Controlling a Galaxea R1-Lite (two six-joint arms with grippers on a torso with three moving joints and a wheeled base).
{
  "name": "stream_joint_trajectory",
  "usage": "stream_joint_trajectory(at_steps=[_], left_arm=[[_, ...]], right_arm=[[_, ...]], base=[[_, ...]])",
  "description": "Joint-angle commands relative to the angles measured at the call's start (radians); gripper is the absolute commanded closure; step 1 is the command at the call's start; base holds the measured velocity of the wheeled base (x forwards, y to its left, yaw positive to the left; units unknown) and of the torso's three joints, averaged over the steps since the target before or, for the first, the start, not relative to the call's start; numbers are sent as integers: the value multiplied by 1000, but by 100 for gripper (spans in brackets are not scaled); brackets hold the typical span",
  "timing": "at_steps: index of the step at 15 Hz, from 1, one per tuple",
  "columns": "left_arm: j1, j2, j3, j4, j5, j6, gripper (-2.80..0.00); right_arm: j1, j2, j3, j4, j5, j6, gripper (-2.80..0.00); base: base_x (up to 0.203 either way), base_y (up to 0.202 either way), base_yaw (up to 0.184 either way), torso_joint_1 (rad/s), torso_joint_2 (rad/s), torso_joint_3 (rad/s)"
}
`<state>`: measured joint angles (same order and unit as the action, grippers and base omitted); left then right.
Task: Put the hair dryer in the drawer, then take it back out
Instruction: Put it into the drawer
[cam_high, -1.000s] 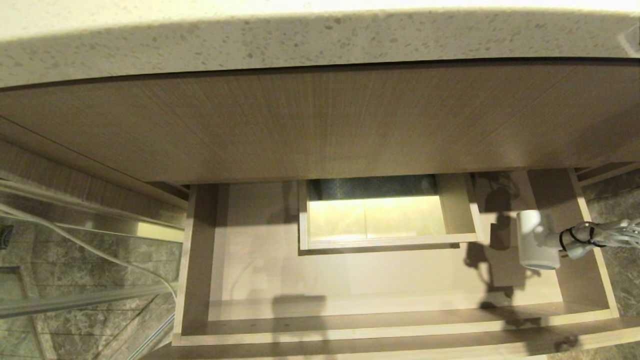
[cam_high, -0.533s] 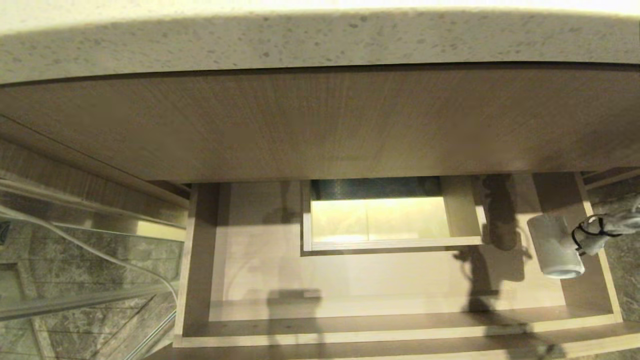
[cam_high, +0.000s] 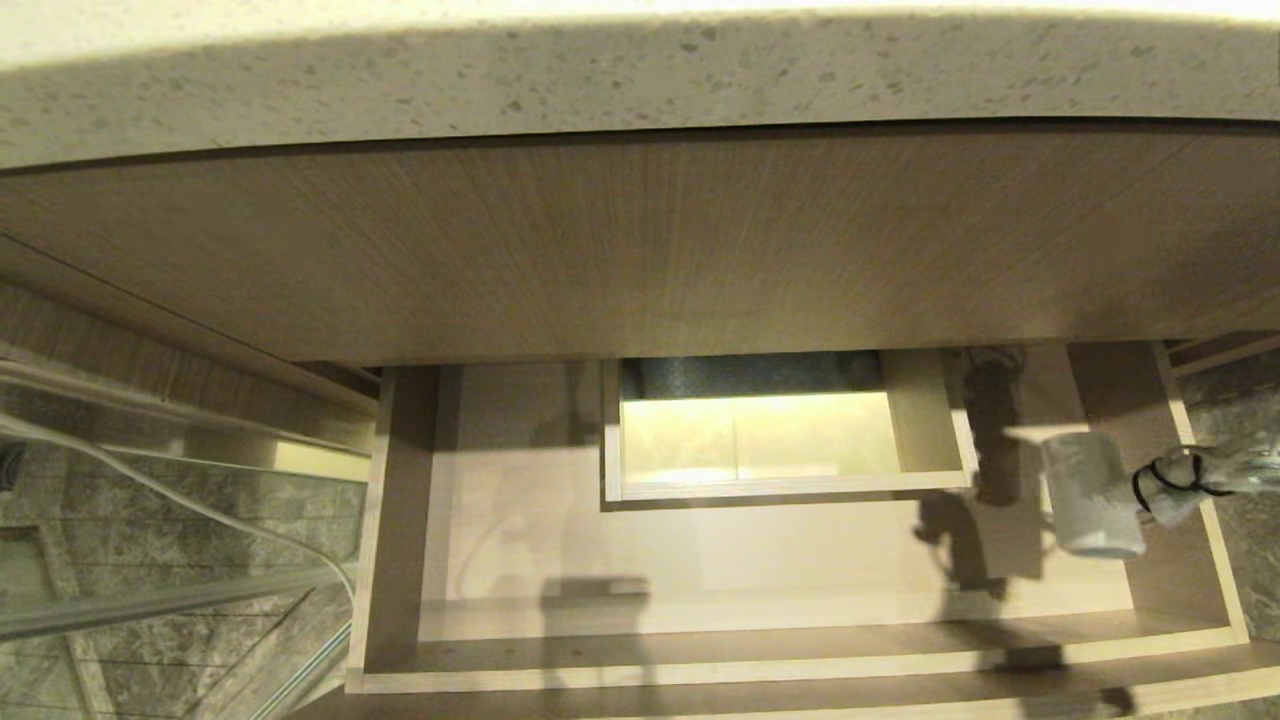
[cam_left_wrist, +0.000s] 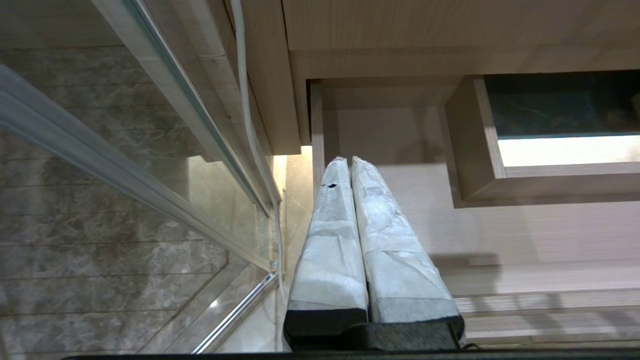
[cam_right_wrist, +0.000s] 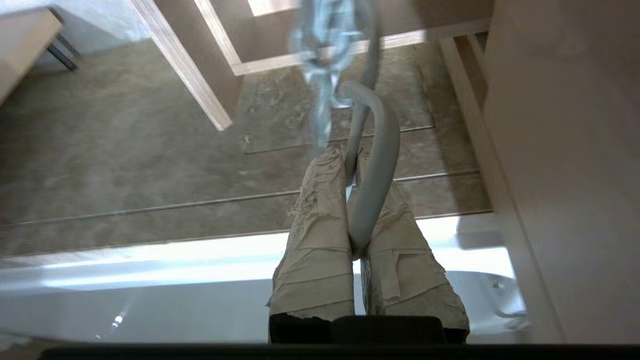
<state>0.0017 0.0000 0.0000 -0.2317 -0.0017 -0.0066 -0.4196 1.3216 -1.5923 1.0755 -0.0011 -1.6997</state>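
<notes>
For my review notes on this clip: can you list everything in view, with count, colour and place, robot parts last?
hair dryer: one, white, over the right end of the open drawer, hanging by its cord
cord: one, pale, bundled with a dark tie, pinched in the right claw
drawer: one, pale wood-grain, pulled open beneath the panel
boxed cut-out: one, same wood, middle of the drawer's back
wood-grain panel: one, above the drawer
countertop: one, speckled cream, along the top
glass partition: one, clear, left of the drawer
floor: grey marbled tile, both sides
left claw: wrapped white, shut, empty, above the drawer's left end
right claw: wrapped, shut on the cord
</notes>
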Motion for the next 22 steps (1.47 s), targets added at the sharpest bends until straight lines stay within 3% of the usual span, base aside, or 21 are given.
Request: stream_joint_trajectory(at_steps=[1,11,16,22], left_arm=[[0,0,40,-1,0,0,0],[0,0,40,-1,0,0,0],[0,0,40,-1,0,0,0],[0,0,40,-1,0,0,0]], right_arm=[[-9,-33,3,9,-1,-32,0],[-49,-161,15,23,-65,-120,0],[-74,-222,15,34,-205,-225,0],[-85,-204,57,108,-394,-219,0]], base=[[0,0,0,0,0,0],[0,0,0,0,0,0],[0,0,0,0,0,0],[0,0,0,0,0,0]])
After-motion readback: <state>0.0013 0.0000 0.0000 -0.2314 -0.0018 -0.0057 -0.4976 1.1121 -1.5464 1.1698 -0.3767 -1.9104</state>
